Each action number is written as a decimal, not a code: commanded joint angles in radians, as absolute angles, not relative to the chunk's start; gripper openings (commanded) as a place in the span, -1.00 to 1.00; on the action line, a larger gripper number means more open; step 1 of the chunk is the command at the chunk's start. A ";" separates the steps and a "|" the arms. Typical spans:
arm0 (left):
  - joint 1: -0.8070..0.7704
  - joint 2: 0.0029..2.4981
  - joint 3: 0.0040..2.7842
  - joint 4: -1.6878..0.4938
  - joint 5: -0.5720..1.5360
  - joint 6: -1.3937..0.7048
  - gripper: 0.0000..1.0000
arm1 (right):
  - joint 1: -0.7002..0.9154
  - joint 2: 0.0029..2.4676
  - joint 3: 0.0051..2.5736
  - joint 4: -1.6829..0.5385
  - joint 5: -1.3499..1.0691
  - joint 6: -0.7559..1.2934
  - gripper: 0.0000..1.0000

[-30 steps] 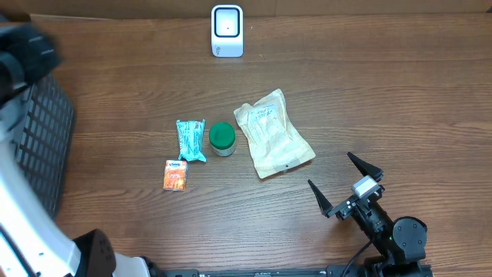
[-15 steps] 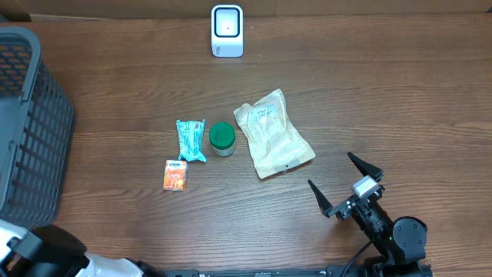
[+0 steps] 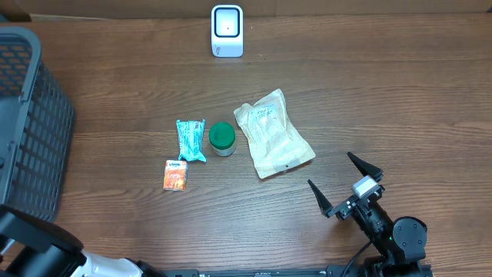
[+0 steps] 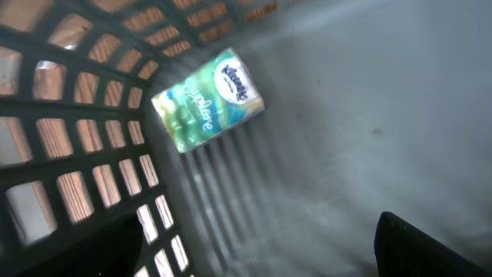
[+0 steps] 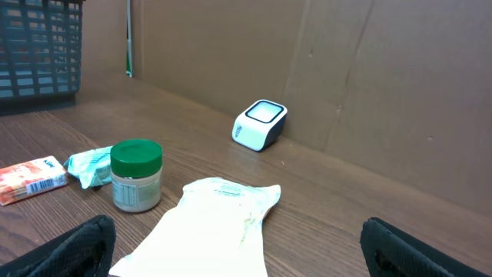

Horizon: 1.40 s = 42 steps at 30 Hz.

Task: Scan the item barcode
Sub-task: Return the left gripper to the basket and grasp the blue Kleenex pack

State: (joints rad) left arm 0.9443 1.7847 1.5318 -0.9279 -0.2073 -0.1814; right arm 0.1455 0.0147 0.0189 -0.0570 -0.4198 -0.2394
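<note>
The white barcode scanner [image 3: 227, 31] stands at the far middle of the table and also shows as the scanner [image 5: 260, 124] in the right wrist view. Mid-table lie a teal packet [image 3: 191, 139], a green-lidded jar [image 3: 222, 139], a beige pouch [image 3: 273, 132] and a small orange packet [image 3: 176, 175]. My right gripper [image 3: 346, 185] rests open near the front right; the pouch [image 5: 207, 231] lies beyond its fingers. In the blurred left wrist view my left gripper [image 4: 254, 258] is open over the basket floor, apart from a green tissue pack [image 4: 207, 98] lying inside.
A dark mesh basket [image 3: 31, 123] fills the left edge of the table. Part of my left arm [image 3: 38, 250] shows at the bottom left corner. A cardboard wall [image 5: 369, 77] runs behind the scanner.
My left arm has swung off the basket's far end down to the bottom left corner of the overhead view, uncovering the basket. The right arm and table items have not moved.
</note>
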 commanded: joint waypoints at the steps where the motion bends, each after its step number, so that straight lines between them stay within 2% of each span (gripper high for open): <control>1: 0.949 1.822 1.509 -0.881 -0.237 -0.036 0.70 | 0.150 0.003 0.008 -0.055 -0.423 -0.235 1.00; 7: 0.950 1.892 1.510 -0.836 -0.237 0.067 0.70 | 0.150 0.003 0.008 -0.055 -0.422 -0.235 1.00; 10: 0.950 1.925 1.510 -0.823 -0.251 0.102 0.77 | 0.150 0.003 0.008 -0.055 -0.423 -0.235 0.99; 16: 0.950 1.996 1.510 -0.781 -0.348 0.101 0.74 | 0.150 0.003 0.008 -0.055 -0.423 -0.235 1.00; 28: 0.951 2.075 1.509 -0.698 -0.381 0.113 0.64 | 0.150 0.003 0.008 -0.055 -0.423 -0.235 1.00; 35: 0.952 2.130 1.509 -0.691 -0.385 0.112 0.12 | 0.150 0.003 0.008 -0.055 -0.422 -0.235 1.00; 36: 0.952 2.132 1.509 -0.690 -0.385 0.112 -0.04 | 0.150 0.003 0.008 -0.055 -0.423 -0.235 0.99; 37: 0.952 2.132 1.509 -0.690 -0.385 0.112 -0.37 | 0.150 0.003 0.008 -0.055 -0.423 -0.235 1.00; 39: 0.952 2.131 1.510 -0.690 -0.385 0.112 -0.85 | 0.150 0.003 0.008 -0.055 -0.422 -0.235 1.00; 40: 0.952 2.131 1.510 -0.691 -0.385 0.112 -0.92 | 0.150 0.003 0.008 -0.055 -0.423 -0.235 1.00; 42: 0.949 2.131 1.510 -0.701 -0.385 0.112 -0.91 | 0.150 0.003 0.008 -0.055 -0.422 -0.235 1.00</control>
State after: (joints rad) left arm 0.9451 2.0899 1.5192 -0.6842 -0.4065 0.1120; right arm 0.1455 0.0147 0.0189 -0.0566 -0.4194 -0.2401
